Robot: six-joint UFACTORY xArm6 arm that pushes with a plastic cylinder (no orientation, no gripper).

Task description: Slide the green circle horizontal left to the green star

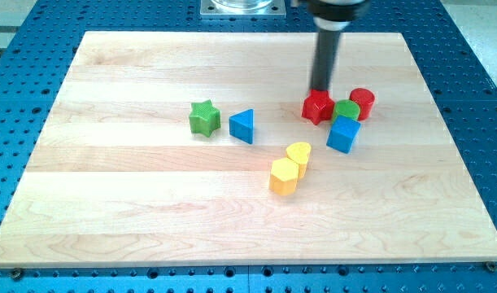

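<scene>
Camera view. Pale wooden desk lying on a blue perforated base plate; a metal mount shows at the view's top edge.

No jaws on this arm, so no open or closed state to record: it ends in a dark rod. My tip stands upright on the desk right of centre, in the upper part of the board, at the top edge of the red star, touching it or just short of it; contact cannot be told.

Green circle: just to the view's right of the red star and below-right of my tip, near but apart from the tip. It sits tight in a cluster, with the red cylinder at its upper right and the blue cube directly below it. All four look to be touching or nearly so.

Green star: well to the view's left of the cluster, at roughly the same height as the green circle. Blue triangle just to its right, lying between the star and the cluster.

Yellow heart and yellow hexagon lie below centre, touching each other, apart from the rest.
</scene>
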